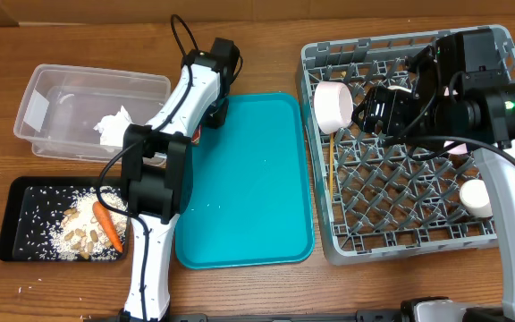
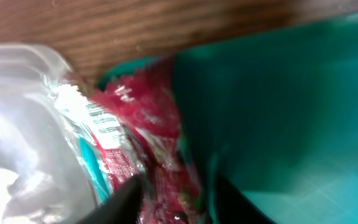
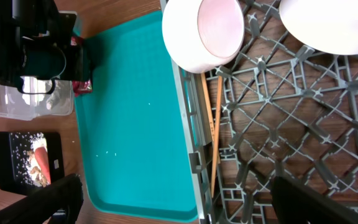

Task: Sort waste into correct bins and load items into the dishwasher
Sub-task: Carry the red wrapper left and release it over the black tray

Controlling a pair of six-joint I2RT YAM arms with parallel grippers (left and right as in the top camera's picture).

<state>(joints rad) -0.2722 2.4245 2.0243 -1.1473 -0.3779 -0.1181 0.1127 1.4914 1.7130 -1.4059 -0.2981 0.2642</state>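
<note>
Red wrapper (image 2: 148,118) — near-hidden overhead — sits clenched in left tool (image 2: 173,202); right tool (image 3: 179,199) spread open.

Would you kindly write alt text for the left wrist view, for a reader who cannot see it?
A crinkled red snack wrapper fills the centre, between a clear plastic tub on the left and a teal tray on the right, with wooden table above. The left gripper flanks its lower end with dark fingers.

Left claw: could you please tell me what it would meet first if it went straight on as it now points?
Probably the crinkled red snack wrapper, lying right ahead of the left claw between the clear rectangular plastic tub and the flat teal serving tray; depth is unclear.
</note>
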